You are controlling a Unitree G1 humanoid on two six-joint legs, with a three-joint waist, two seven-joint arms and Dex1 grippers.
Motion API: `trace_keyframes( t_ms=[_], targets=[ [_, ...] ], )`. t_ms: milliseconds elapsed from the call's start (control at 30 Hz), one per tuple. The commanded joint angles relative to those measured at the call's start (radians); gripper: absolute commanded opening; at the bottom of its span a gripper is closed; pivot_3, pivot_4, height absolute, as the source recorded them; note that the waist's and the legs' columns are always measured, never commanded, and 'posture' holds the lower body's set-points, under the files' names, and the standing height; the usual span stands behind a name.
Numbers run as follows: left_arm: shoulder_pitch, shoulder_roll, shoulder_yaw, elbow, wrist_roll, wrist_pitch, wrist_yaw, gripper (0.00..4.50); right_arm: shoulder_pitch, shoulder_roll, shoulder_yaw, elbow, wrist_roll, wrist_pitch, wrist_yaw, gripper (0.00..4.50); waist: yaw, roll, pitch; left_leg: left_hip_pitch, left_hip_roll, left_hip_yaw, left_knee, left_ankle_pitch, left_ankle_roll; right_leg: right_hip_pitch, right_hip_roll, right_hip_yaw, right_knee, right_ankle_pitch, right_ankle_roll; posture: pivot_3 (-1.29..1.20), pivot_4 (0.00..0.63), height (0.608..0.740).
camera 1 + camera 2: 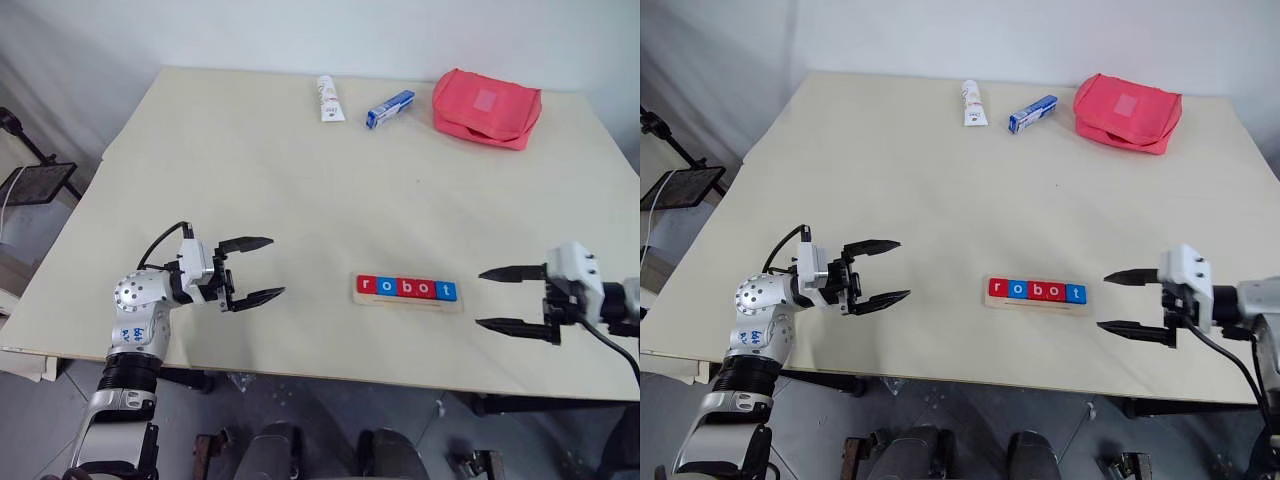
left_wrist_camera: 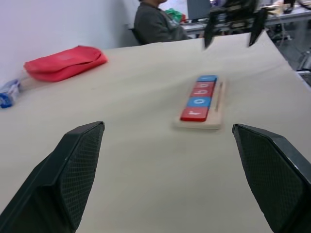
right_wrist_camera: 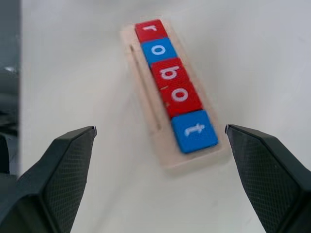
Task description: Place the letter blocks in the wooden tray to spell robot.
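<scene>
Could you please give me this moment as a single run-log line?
stage: word done | letter blocks: five in wooden tray, spelling robot | left gripper: open, empty | right gripper: open, empty, beside tray

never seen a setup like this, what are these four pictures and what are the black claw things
This is a two-armed humanoid robot. Two pictures come from cameras on its head, looking down over a pale table. The other two come from cameras on its wrists, looking out between the black fingers.

The claws are its end effectors. The left end effector and right end effector are both open and hold nothing.

Between them lies a wooden tray holding five letter blocks, red and blue, that spell robot.

At the far side lie a white tube, a blue-and-white box and a red pouch. A seated person shows in the left wrist view.
</scene>
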State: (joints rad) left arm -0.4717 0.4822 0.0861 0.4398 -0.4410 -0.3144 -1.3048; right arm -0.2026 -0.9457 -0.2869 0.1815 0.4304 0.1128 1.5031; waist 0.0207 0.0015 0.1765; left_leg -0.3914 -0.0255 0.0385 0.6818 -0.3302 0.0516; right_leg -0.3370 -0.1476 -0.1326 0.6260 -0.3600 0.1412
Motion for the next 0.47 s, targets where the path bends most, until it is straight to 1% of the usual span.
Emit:
trace_keyframes(
  t_ms=[33,67,133,267,333,467],
  targets=[
    [-0.017,0.015,0.044,0.025,-0.050,-0.002,-0.050,4.50,0.016,0.016,-0.095,0.068,0.087,-0.061,0.055,4.45,-0.001,0.000,0.000,0.000,0.000,0.000,0.000,0.000,0.000,0.000,0.000,0.000,0.000,0.000,0.000,0.00,0.150,0.740],
    [-0.020,0.019,0.051,0.039,-0.053,-0.002,-0.062,4.50,0.024,0.018,-0.107,0.090,0.127,-0.077,0.080,4.45,-0.001,0.000,0.000,0.000,0.001,0.000,0.000,0.000,0.000,0.000,0.000,0.000,0.000,0.000,0.000,0.00,0.150,0.740],
    [-0.023,0.024,0.064,0.053,-0.066,0.016,-0.079,4.50,0.023,0.017,-0.120,0.152,0.135,-0.117,0.108,4.45,-0.001,0.000,0.000,0.001,0.001,0.000,0.000,0.000,0.000,0.000,0.000,0.000,0.000,0.000,0.000,0.00,0.150,0.740],
    [-0.011,0.030,0.079,0.059,-0.082,0.046,-0.123,4.50,0.075,-0.052,-0.045,0.255,0.170,-0.223,0.111,4.45,0.003,0.000,0.000,0.001,0.001,0.000,0.000,0.000,0.000,0.001,0.000,0.000,0.000,0.000,0.000,0.00,0.150,0.740],
    [-0.010,0.028,0.081,0.058,-0.082,0.057,-0.128,4.50,0.085,-0.077,-0.005,0.277,0.222,-0.248,0.111,4.45,0.002,0.000,0.000,0.000,0.000,0.000,0.000,0.000,0.000,0.001,0.000,0.000,0.000,0.000,0.000,0.00,0.150,0.740],
    [-0.008,0.022,0.084,0.053,-0.093,0.052,-0.168,4.50,0.089,-0.125,0.070,0.311,0.260,-0.300,0.111,4.45,0.001,0.000,0.000,0.001,0.001,0.000,0.000,0.000,0.000,0.001,0.000,-0.001,0.000,0.000,0.000,0.00,0.150,0.740]
  ],
)
